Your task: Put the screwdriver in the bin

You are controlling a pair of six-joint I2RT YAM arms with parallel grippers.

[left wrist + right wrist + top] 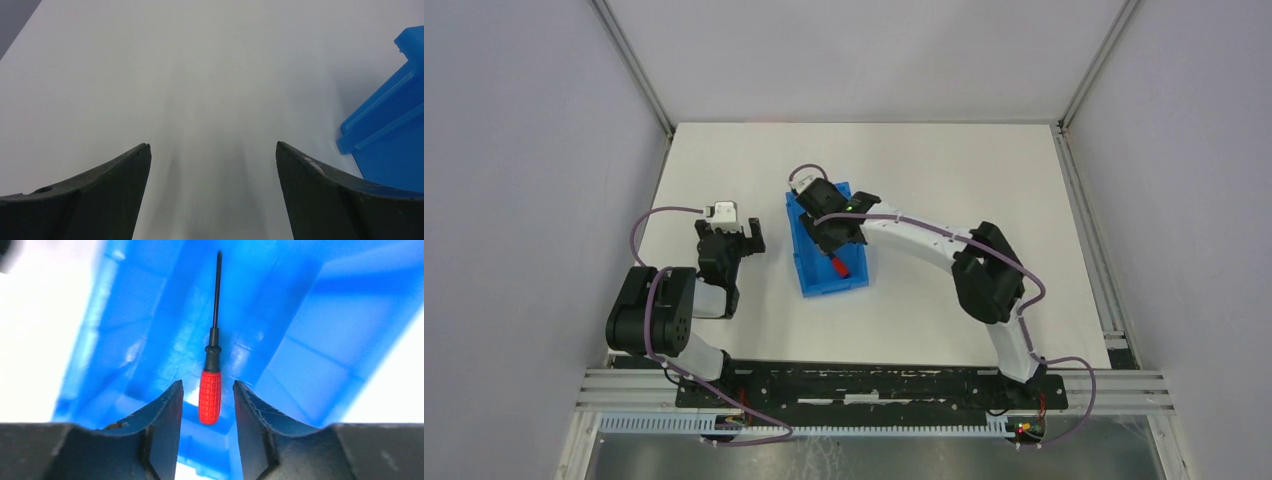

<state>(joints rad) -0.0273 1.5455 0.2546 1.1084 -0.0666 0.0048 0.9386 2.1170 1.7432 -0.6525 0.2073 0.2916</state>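
Over the bin (809, 272) with the right fingers (165, 410), partly open and gripping nothing. Between them, untouched, the red handle of the screwdriver (210, 397), with a thin gap on each side. Inside the blue walls, along the middle of the floor, black shaft pointing away from the wrist; seen from above, handle toward the near end. Cannot tell whether resting flat on the floor. Off to the left, above bare tabletop (200, 75), with the left fingers (115, 175) spread wide around nothing, near the bin's outer wall.
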